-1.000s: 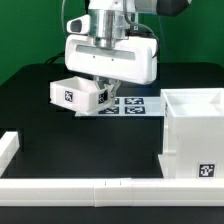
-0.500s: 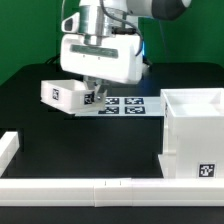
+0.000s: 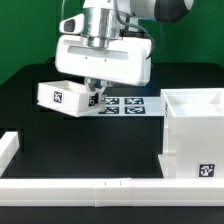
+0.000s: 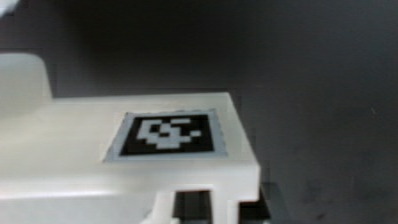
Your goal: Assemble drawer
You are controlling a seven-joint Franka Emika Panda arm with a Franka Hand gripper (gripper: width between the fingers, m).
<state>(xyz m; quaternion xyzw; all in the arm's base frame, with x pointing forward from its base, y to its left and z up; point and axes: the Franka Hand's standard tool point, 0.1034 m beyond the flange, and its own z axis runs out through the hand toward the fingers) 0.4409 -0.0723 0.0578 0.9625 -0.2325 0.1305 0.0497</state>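
1. The drawer's small tray [image 3: 62, 95] hangs clear of the black surface [image 3: 60, 140], left of centre in the exterior view. It sits slightly askew, with its tagged face turned toward that camera
2. The fingers [image 3: 94, 96] are clenched on the tray at its end toward the exterior view's right. The rest of the tray juts out from them toward the left
3. In the wrist view the tray [image 4: 71, 150] shows close up and blurred. The tray's tag [image 4: 173, 133], black and white, sits on a flat white face, with the dark surface [image 4: 320, 80] beyond it
4. The drawer's housing [image 3: 195, 125] stands upright on the surface at the exterior view's right, well apart from the tray. Its open top faces up, and the housing's tag [image 3: 207, 170] sits low on the face toward the camera
5. The marker board [image 3: 124, 105] lies flat on the surface farther back, between the tray and the housing. Its end toward the exterior view's left is hidden behind the tray and the fingers
6. A long low white rail [image 3: 100, 187] runs along the front of the surface, and the housing stands just behind its right part. A short white end piece [image 3: 8, 148] turns back from the rail at the exterior view's left
7. The arm's white wrist block [image 3: 105, 60] hangs directly over the tray, in front of a green backdrop [image 3: 25, 40]
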